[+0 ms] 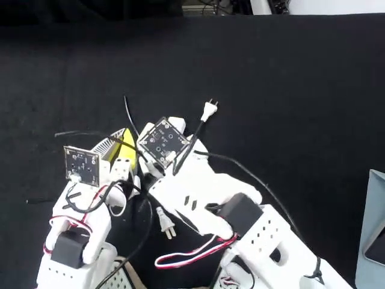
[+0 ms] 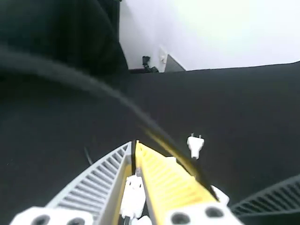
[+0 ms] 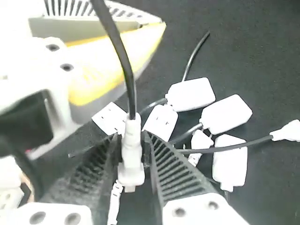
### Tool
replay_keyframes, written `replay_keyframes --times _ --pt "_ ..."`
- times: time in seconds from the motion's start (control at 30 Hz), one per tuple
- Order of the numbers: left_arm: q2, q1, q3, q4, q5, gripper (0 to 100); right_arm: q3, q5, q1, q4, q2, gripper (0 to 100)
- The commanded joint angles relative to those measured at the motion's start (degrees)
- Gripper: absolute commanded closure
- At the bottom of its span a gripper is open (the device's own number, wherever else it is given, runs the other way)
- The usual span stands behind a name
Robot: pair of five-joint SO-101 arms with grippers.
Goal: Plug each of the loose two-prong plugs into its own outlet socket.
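My right claw (image 3: 132, 137) grips a plug (image 3: 131, 164) over the sockets (image 3: 159, 123); my left claw (image 2: 135, 144) sits clenched. Next, I judge, its prongs need lining up with a free socket.

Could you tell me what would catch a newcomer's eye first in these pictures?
The right tool clamped on a white plug with a black cord, close to a cluster of white sockets. Then the loose plug lying alone farther out on the black table.
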Motion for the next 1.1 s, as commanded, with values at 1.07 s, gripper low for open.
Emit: replay_keyframes --times 1.07 --pt "-0.5 -25.4 -11.0 21.3 -9.9 97 5.0 -3.2 4.2 -7.6 -0.6 98.7"
